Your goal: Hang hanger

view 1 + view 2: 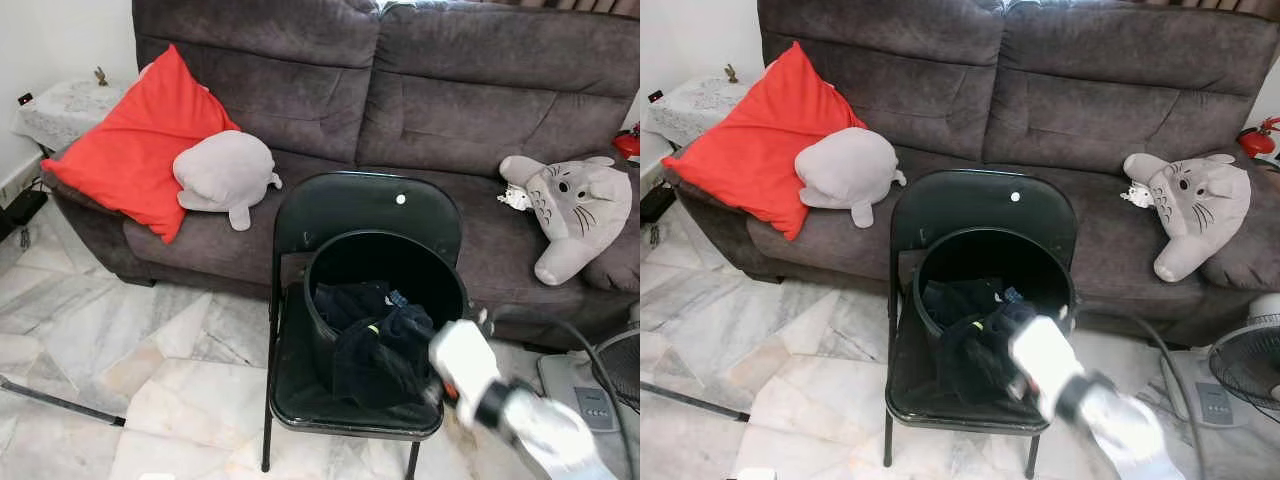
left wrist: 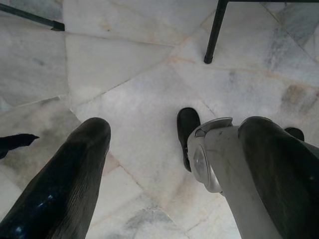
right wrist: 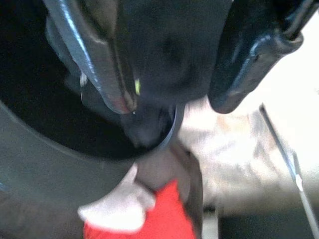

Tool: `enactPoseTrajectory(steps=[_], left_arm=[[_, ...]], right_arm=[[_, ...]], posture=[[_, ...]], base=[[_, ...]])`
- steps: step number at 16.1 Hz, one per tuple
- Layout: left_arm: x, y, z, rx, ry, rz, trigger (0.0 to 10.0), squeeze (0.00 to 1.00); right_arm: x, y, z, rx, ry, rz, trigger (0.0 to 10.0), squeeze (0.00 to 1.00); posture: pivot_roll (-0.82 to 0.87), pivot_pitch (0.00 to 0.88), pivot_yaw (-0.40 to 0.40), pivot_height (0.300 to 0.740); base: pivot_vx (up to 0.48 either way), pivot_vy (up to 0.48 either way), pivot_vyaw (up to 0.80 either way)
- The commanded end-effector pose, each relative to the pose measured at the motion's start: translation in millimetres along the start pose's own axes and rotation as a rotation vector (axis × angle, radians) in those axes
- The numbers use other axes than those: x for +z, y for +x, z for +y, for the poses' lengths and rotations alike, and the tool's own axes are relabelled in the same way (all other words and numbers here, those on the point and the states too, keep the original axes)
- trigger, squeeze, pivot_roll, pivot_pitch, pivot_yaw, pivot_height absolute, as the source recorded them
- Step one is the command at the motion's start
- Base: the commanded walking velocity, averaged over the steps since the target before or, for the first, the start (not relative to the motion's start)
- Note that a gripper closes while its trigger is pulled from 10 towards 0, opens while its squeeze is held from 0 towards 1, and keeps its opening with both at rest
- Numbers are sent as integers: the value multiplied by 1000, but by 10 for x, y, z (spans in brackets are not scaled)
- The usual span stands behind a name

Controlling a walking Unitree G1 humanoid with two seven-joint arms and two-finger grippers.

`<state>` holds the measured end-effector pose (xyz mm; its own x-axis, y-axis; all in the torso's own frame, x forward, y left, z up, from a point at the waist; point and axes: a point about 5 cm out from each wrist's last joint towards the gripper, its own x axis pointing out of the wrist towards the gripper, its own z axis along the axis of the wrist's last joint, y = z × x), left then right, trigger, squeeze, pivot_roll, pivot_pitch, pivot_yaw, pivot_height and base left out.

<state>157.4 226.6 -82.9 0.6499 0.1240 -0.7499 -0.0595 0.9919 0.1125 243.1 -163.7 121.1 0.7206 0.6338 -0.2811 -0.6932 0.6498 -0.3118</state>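
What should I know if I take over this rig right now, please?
Right gripper: almost level at the rim of the black bucket on the black folding chair, fingers open around the dark clothes; nothing clearly gripped yet.
Left gripper: idle, open, hanging over the marble floor.
Job's things: dark clothes are heaped in the bucket; I cannot make out a hanger among them.
Done: the arm has reached the bucket.
Left: find and grip the hanger, lift it out, hang it up. No rail or hook is in sight.
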Motion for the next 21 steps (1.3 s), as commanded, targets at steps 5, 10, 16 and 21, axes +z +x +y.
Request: enactPoseTrajectory(steps=[5, 10, 16, 21], left_arm=[[-83, -22, 7, 3, 15, 36, 10000, 0], [-61, -13, -7, -2, 16, 31, 10000, 0], [-86, -24, 9, 5, 11, 35, 10000, 0], [-74, -17, -22, 0, 8, 32, 10000, 0]], right_arm=[[-52, -304, 224, -133, 18, 12, 10000, 0], [-539, -353, 221, -324, -90, 241, 10000, 0], [-776, -313, 312, -389, -162, 279, 10000, 0], [-879, -178, 355, -352, -158, 279, 10000, 0]], posture=[[-68, 136, -31, 740], [-64, 133, -34, 740], [-60, 134, -36, 740], [-57, 129, -39, 740]], base=[[0, 0, 0], [0, 0, 0], [0, 0, 0], [0, 0, 0]])
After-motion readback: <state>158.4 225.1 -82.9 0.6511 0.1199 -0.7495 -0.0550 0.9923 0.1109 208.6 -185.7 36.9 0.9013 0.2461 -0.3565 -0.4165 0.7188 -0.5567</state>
